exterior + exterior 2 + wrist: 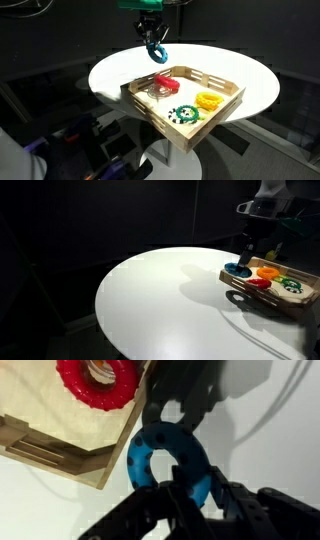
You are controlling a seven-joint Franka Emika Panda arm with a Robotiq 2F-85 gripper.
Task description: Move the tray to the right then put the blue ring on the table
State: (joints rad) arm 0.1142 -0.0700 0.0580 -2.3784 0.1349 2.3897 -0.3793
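Observation:
My gripper is shut on the blue ring and holds it in the air just past the far edge of the light-wood tray. In the wrist view the blue ring hangs between my fingers, over the white table, beside a corner of the tray. In an exterior view the ring is held higher than the tray. The tray sits on the round white table and holds a red ring, a yellow ring and a green beaded ring.
The red ring lies in the tray near the corner next to my gripper. In an exterior view the table spreads wide and white away from the tray. The surroundings are dark, with clutter below the table.

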